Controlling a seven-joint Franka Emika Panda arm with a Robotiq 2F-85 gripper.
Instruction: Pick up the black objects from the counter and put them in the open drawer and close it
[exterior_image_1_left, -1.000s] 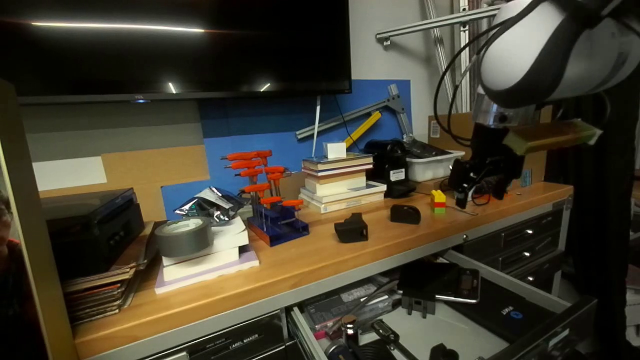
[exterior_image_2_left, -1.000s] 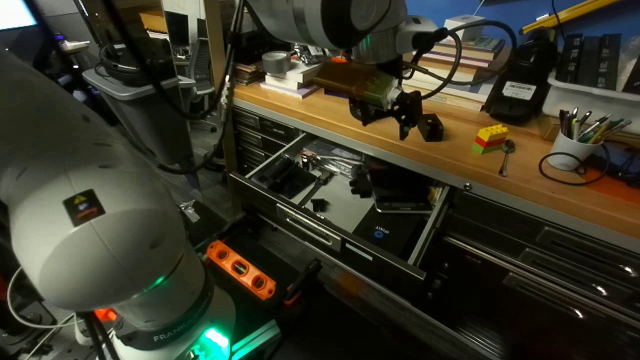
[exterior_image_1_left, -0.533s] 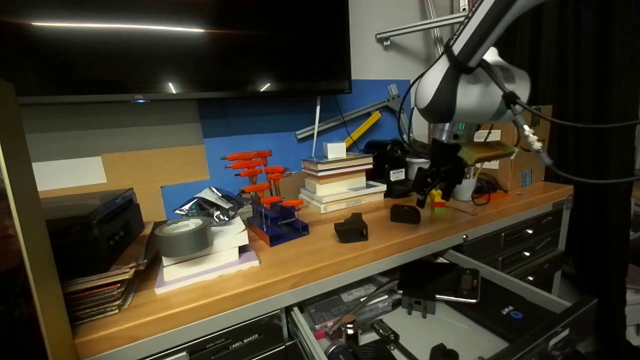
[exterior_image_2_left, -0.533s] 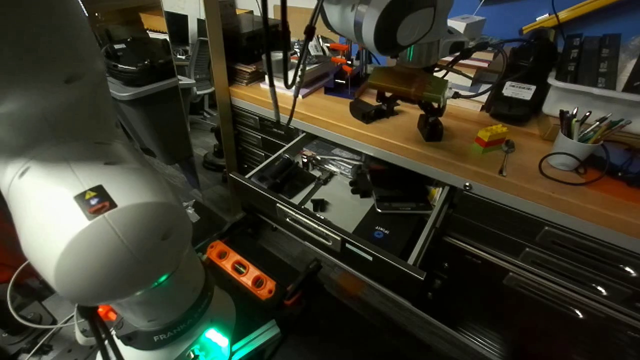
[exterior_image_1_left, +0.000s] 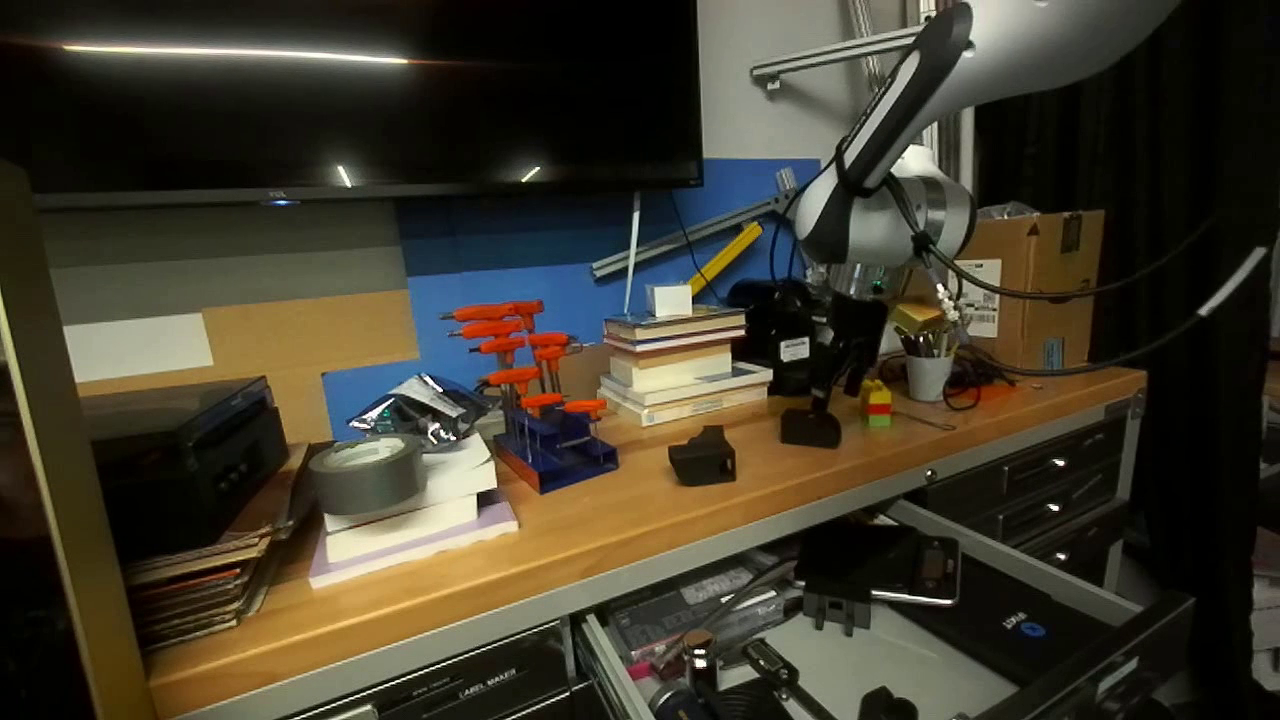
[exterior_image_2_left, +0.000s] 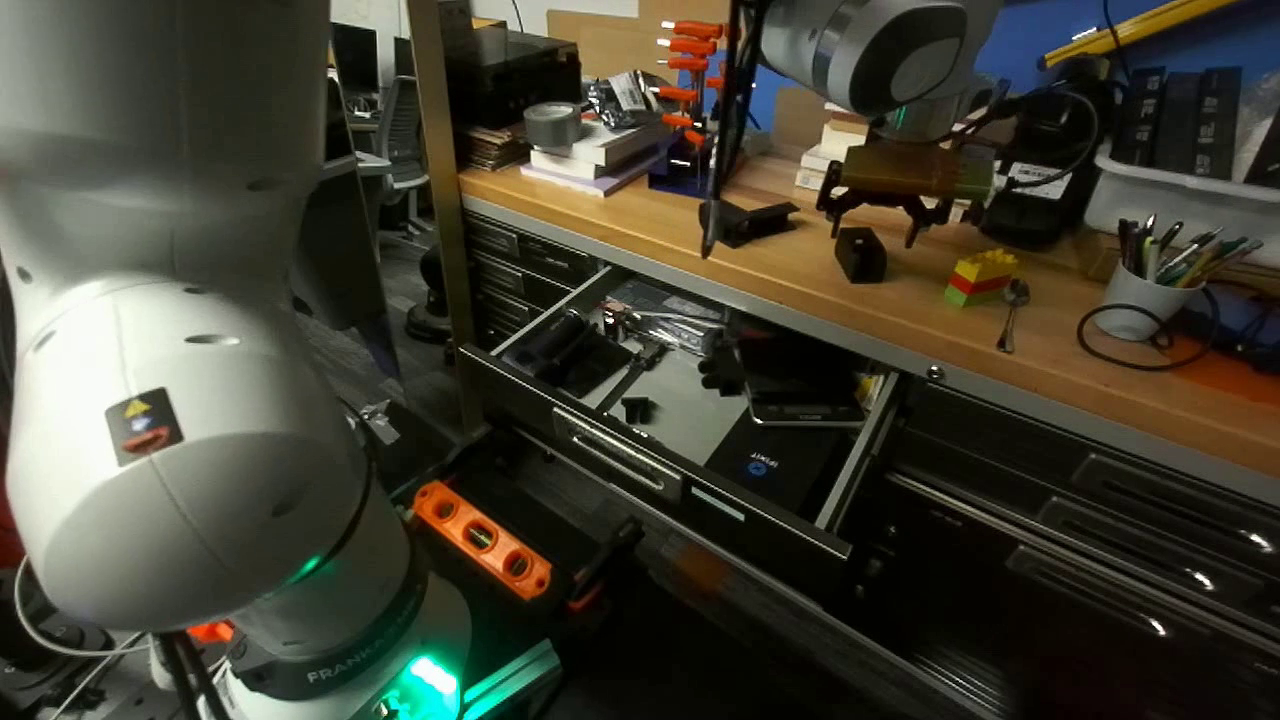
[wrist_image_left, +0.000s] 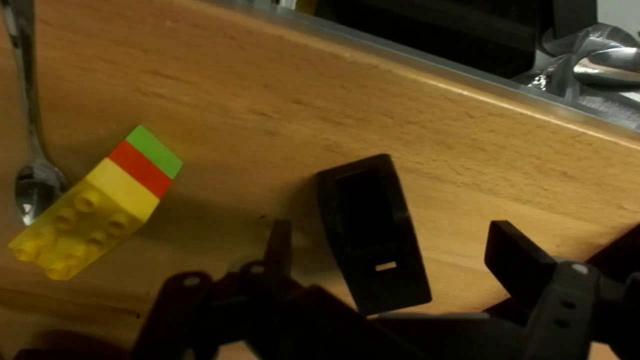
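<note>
Gaping wide, fingers (wrist_image_left: 520, 262) hang near a black block (wrist_image_left: 374, 252); the arm's base (exterior_image_2_left: 345, 670) reads "FRANKA".

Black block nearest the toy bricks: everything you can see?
The black block is matte, chunky and probably plastic, with a dark rectangular recess and a small bright slot-like mark near one end. In an exterior view one upper corner looks rounded. It sits on the wooden counter, between the other black block and the toy bricks. In the wrist view the open gripper frames it, wood showing either side; nothing visibly clamps it.
</note>
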